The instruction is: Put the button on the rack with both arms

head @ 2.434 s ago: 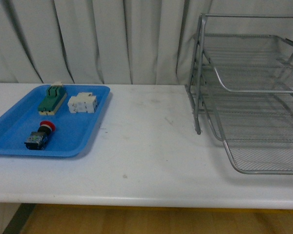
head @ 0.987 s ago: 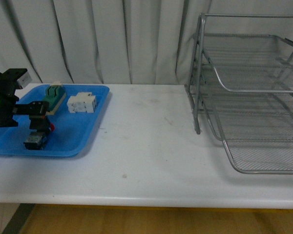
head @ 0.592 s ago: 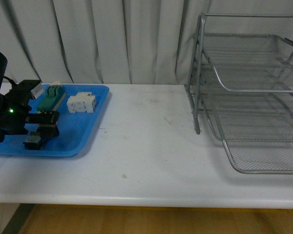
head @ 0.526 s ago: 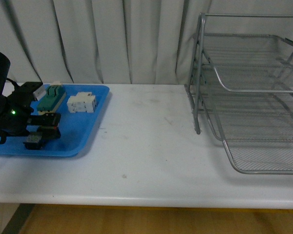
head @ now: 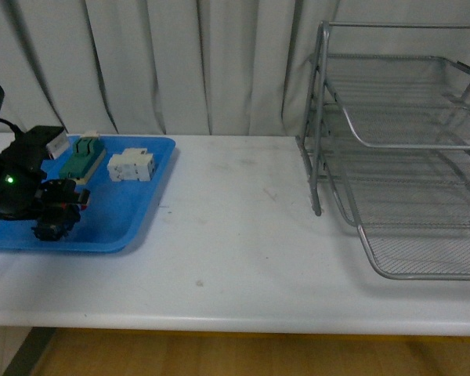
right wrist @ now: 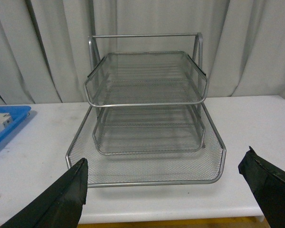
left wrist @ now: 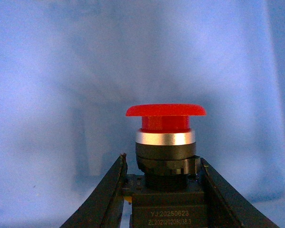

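Observation:
The button (left wrist: 165, 142), red mushroom cap on a black collar and dark block body, is held between my left gripper's two black fingers (left wrist: 109, 194). In the front view my left gripper (head: 56, 213) is shut on the button (head: 69, 202) over the blue tray (head: 117, 211) at the far left. The silver wire-mesh rack (head: 407, 149) stands at the right of the white table; it also fills the right wrist view (right wrist: 147, 109). My right gripper (right wrist: 164, 190) is open and empty in front of the rack, out of the front view.
A green-topped switch block (head: 84, 157) and a white block (head: 131, 165) lie at the tray's far end. Grey curtains hang behind the table. The tray's corner with the white block shows in the right wrist view (right wrist: 4, 121).
My left arm came in from the left over the tray, lowered onto the button and shut on it. The rack has not moved.

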`<act>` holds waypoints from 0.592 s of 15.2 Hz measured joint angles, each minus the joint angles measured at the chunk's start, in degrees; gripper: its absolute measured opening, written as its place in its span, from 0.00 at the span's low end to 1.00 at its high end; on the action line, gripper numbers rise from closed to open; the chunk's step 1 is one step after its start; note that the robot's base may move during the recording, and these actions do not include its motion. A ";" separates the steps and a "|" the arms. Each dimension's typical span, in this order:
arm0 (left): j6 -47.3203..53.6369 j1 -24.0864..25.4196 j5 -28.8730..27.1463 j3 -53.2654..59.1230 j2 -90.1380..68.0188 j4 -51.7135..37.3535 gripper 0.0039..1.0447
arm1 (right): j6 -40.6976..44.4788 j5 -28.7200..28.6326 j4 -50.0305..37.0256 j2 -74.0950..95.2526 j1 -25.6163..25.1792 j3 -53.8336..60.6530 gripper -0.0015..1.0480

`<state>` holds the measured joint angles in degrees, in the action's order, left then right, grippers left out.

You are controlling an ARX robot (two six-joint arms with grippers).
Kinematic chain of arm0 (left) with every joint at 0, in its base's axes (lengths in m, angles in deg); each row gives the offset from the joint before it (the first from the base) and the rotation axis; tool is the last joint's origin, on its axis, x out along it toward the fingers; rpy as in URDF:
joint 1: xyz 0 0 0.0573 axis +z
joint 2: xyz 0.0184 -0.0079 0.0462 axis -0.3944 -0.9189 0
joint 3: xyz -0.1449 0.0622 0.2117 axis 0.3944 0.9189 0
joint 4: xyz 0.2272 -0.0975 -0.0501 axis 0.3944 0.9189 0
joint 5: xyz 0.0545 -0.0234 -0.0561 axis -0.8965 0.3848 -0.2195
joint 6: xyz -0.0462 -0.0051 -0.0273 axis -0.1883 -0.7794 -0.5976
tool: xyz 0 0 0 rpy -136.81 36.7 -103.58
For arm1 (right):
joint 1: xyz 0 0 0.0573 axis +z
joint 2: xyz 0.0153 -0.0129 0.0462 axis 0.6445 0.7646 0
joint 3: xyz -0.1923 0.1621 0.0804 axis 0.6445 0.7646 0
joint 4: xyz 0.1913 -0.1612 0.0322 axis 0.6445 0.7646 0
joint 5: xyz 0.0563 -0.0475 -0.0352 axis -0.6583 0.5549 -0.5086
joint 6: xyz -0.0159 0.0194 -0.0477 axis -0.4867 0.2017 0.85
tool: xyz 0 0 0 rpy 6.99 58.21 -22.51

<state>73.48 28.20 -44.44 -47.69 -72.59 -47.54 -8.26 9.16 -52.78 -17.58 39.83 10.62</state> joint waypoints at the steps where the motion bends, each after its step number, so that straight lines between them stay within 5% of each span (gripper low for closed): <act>1: 0.20 -0.37 0.07 2.21 2.64 -0.52 0.37 | 0.00 0.00 0.00 0.00 0.00 0.00 0.94; 4: 0.31 -0.85 0.28 12.11 14.64 -3.39 0.37 | 0.00 0.00 0.00 0.00 0.00 0.00 0.94; 5: 0.15 -0.28 -0.22 23.10 28.13 -5.38 0.37 | 0.00 0.02 0.02 0.00 0.00 0.00 0.94; 6: -2.29 3.63 -6.73 43.28 56.02 1.53 0.36 | 0.00 0.02 0.00 0.00 0.00 0.00 0.94; 7: -4.17 1.33 -8.20 50.75 71.73 10.43 0.36 | 0.00 0.00 -0.02 0.00 0.00 0.00 0.94; 9: -4.07 -0.74 -10.19 51.49 78.73 9.03 0.36 | 0.00 0.02 0.02 0.00 0.00 0.00 0.94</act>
<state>69.41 27.46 -54.62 3.80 6.14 -38.52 -8.26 9.19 -52.76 -17.58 39.83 10.62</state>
